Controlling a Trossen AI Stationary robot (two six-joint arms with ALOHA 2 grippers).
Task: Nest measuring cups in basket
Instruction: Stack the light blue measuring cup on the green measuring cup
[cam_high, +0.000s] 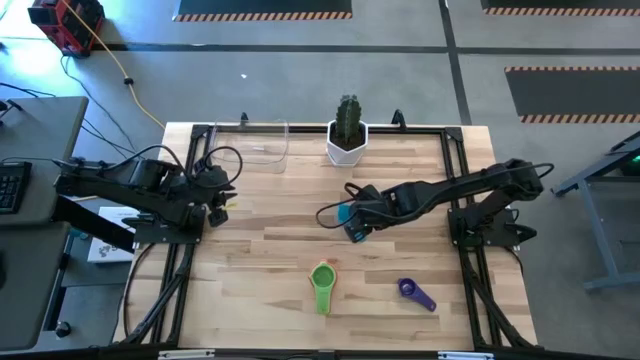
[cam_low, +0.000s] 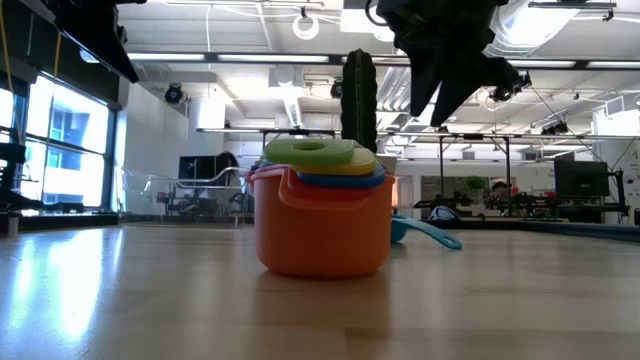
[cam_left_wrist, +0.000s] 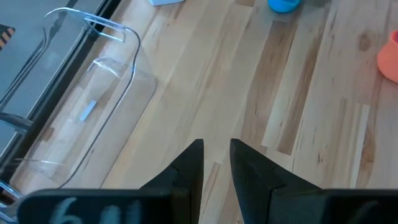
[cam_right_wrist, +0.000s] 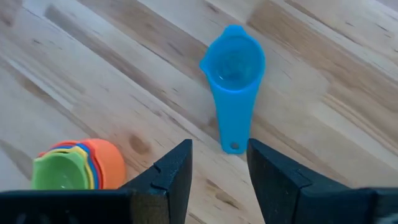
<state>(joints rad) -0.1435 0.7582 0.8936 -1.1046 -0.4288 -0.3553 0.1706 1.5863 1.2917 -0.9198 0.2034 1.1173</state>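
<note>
My right claw hung wide above the teal cup's handle near the table's middle; descending off-centre, I judged, could skid it away.

Wooden table. Clear basket at 11 o'clock edge; cactus pot at 12. Left gripper at 9, right gripper near centre over teal cup. Green-topped cup stack at 6; purple cup at 5.

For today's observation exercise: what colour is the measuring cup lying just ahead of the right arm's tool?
Light blue. The measuring cup shows best in the right wrist view.
</note>
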